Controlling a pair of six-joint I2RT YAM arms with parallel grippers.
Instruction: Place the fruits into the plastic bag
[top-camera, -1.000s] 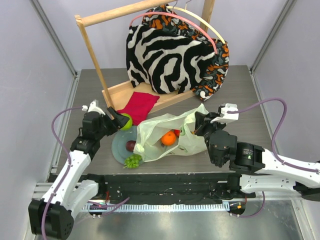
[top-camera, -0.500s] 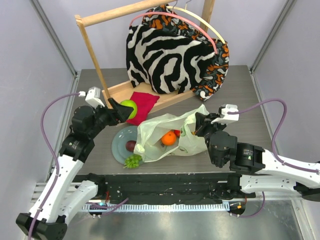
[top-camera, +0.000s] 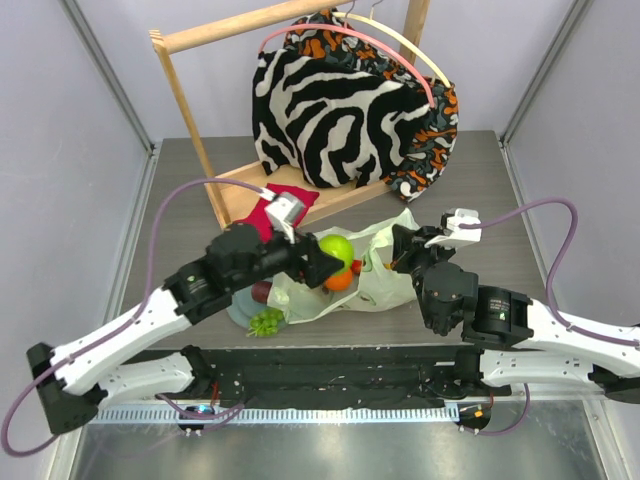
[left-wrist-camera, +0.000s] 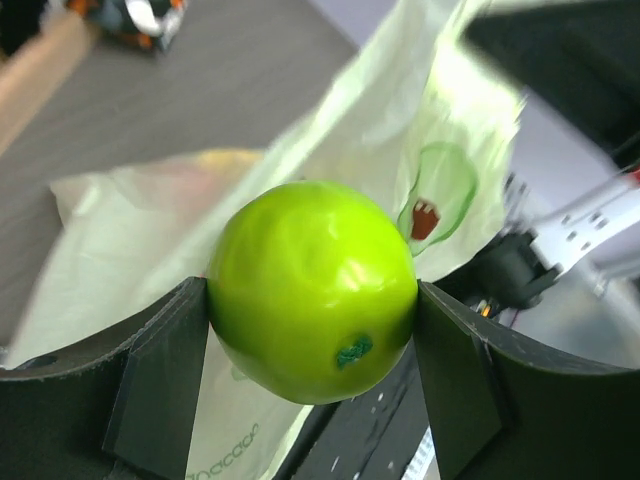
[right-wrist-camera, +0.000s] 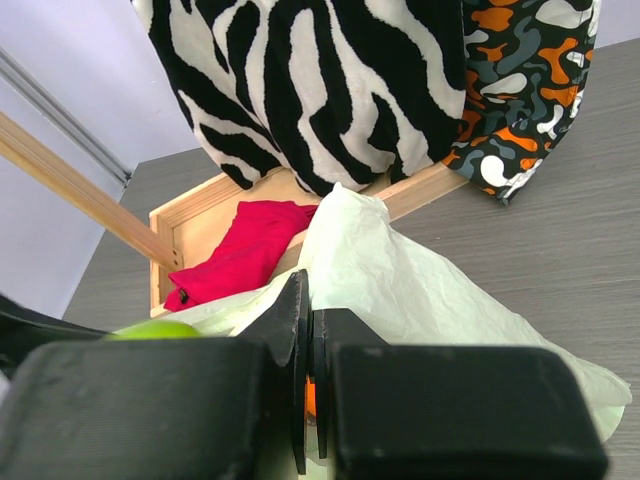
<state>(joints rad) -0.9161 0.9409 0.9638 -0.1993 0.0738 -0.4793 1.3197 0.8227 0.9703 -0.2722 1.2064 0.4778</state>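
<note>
**Operator:** What's my left claw doing?

**Spotter:** Your left claw is spread wide around the green apple, one finger pressed on each side of it. You're holding the apple in the air over the bag, right above its open mouth.

**Operator:** And the right?

**Spotter:** Your right claw is pinched tight on the bag's right edge. Its fingers meet with hardly a gap, and the plastic rises in a peak just past the tips.

**Operator:** What's in the bag?

**Spotter:** You've got an orange inside, just below the apple. Something red shows beside it, but I can't tell what it is.

**Operator:** What's outside the bag?

**Spotter:** The grapes lie near the bag's left corner, toward you. The plum sits just behind them, partly under your left arm.

**Operator:** And behind the bag?

**Spotter:** A red cloth lies on the wooden rack's base, and a zebra fabric hangs on the rack above it.
</note>
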